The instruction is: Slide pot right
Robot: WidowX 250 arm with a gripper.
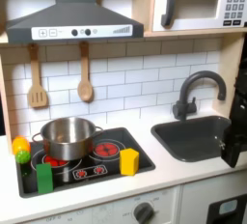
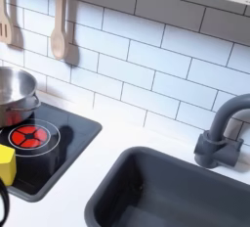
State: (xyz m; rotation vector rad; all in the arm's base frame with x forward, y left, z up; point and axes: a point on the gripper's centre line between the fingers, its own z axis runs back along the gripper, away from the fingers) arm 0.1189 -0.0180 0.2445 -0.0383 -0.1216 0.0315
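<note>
Judging from the layout, the slide looked barely begun. Nearest stood a yellow block point(image 1: 129, 161) and a green block point(image 1: 44, 176) on the black toy stovetop point(image 1: 104, 170). Behind them the shiny round silver steel pot point(image 1: 66, 137) sat over the left rear burner in the first exterior view. A dark shape at that view's right edge was possibly the gripper point(image 1: 234, 143); its opening I couldn't tell

Light was bright but uneven in both exterior views; soft blur throughout, and glare gleamed on the pot point(image 1: 66, 137).
</note>
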